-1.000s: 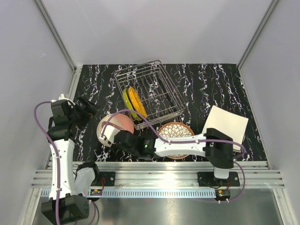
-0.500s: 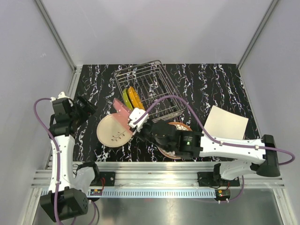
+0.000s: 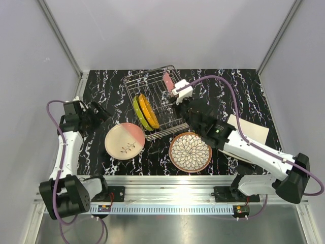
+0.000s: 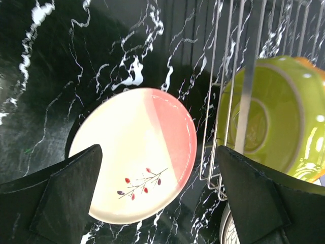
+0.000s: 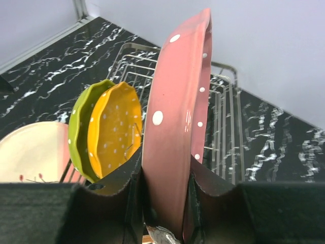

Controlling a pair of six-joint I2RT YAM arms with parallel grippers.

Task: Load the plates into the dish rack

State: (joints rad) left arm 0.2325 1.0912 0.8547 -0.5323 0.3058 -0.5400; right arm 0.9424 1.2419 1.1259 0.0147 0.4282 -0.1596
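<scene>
Right wrist shows right fingers [image 5: 127, 189] pinching the pink plate [image 5: 177, 122] upright above the dish rack [image 5: 225, 127]; lower it straight, clear of the orange plate [image 5: 116, 127]. Left fingers [image 4: 66, 188] spread, empty.

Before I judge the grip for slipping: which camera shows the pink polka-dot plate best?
The right wrist view: the pink plate fills the frame, upright, its lower edge clamped in the right gripper, the dish rack behind it. The top external view shows only a small edge-on sliver. The left wrist view misses it.
</scene>
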